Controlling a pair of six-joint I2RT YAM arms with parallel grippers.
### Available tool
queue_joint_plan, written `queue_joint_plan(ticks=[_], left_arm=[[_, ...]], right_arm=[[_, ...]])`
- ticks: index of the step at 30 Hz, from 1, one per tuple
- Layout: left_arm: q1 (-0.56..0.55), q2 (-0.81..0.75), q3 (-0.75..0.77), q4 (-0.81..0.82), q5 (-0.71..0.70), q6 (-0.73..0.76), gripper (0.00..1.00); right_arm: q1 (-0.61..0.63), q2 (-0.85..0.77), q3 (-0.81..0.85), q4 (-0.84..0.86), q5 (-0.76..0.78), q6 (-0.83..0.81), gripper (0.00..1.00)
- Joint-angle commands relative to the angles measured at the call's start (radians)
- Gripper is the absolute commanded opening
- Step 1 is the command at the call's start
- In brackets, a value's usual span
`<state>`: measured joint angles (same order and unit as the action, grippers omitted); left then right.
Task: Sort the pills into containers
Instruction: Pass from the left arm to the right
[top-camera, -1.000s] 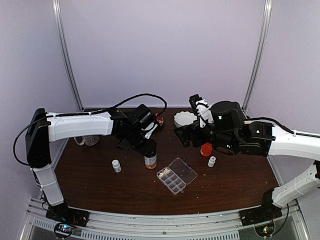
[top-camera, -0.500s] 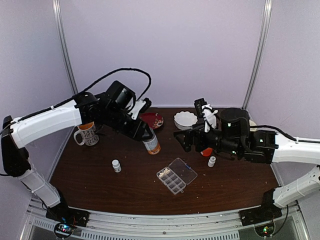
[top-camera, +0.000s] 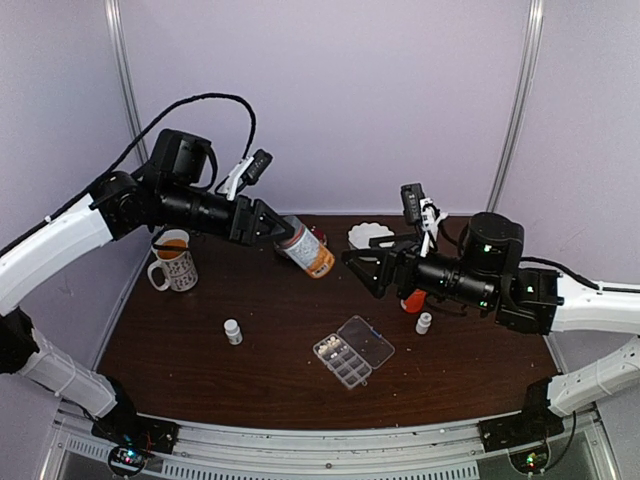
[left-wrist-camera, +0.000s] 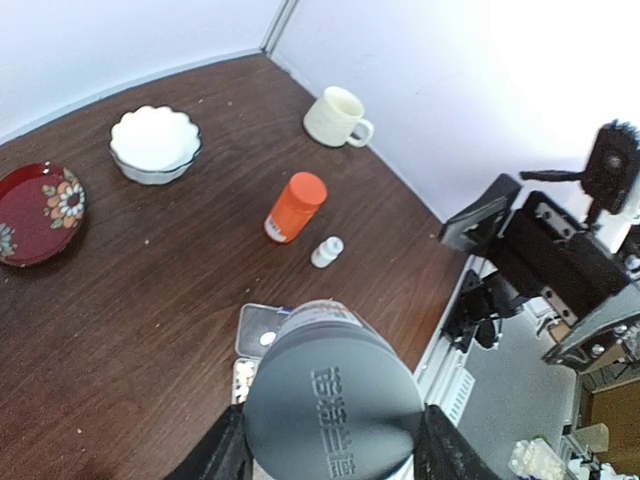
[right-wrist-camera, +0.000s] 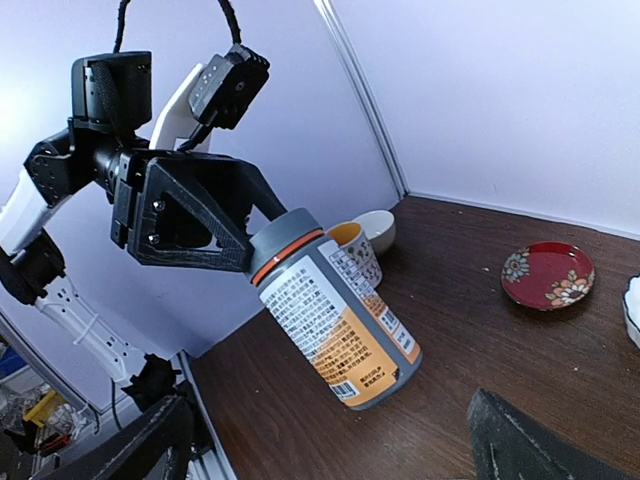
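Clear, two-row, open-lidded pill box (top-camera: 353, 352) — left gripper (top-camera: 275, 227) pinching orange-labelled bottle (top-camera: 308, 250), right gripper (top-camera: 365, 272) spread wide

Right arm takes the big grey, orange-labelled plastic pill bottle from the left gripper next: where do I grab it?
Probably the labelled lower body of the pill bottle, approached from its free base end. The left gripper covers the cap end, and the base tilts toward the open right gripper.

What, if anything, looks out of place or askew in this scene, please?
Only the large labelled bottle stands out: the left gripper holds it by the cap end, tilted in mid-air above the table. Nothing on the table looks tipped over.
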<state>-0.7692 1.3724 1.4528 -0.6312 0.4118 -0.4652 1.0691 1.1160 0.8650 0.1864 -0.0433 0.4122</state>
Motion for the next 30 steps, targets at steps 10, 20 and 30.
queue_joint_plan(ticks=[10,20,30], left_arm=[[0.022,-0.095,-0.012,0.212,0.228,-0.099,0.29],[0.022,-0.12,-0.032,0.319,0.346,-0.18,0.29],[0.022,-0.136,-0.05,0.343,0.383,-0.205,0.29]], right_arm=[[-0.009,0.079,-0.046,0.328,-0.127,0.14,1.0],[-0.009,0.139,-0.06,0.521,-0.245,0.132,0.88],[-0.009,0.143,-0.068,0.612,-0.33,0.098,0.67]])
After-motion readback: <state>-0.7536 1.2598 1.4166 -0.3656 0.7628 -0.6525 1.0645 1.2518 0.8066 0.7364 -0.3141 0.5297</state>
